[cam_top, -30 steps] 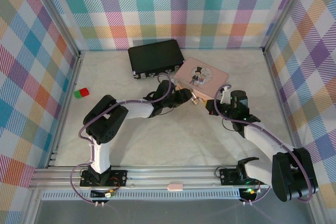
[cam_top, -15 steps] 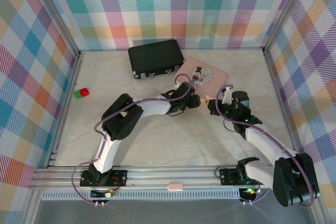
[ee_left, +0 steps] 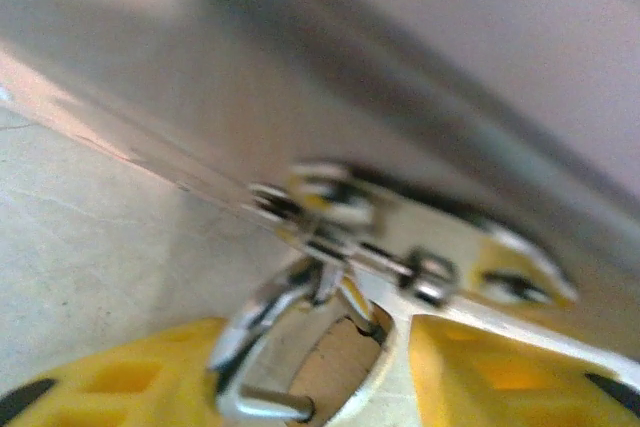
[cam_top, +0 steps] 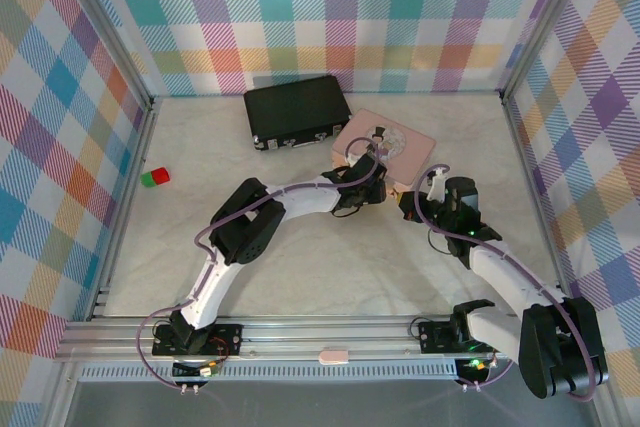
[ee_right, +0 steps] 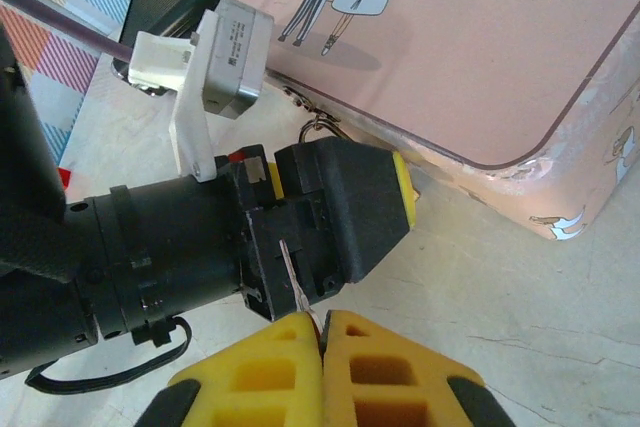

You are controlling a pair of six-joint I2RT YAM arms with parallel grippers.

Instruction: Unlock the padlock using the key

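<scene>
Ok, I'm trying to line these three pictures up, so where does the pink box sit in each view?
Top external: the pink box lies near the centre, right of the black case.
Left wrist: a blurred pinkish wall across the upper part, likely its side.
Right wrist: its lid takes the upper right.
Shared landmark: the left tool, at the box's near edge.

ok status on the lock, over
right tool shut on thin grey metal key. left tool around small brass-coloured padlock at front of pink box, grip unclear. key's tip near left tool's black body.
</scene>
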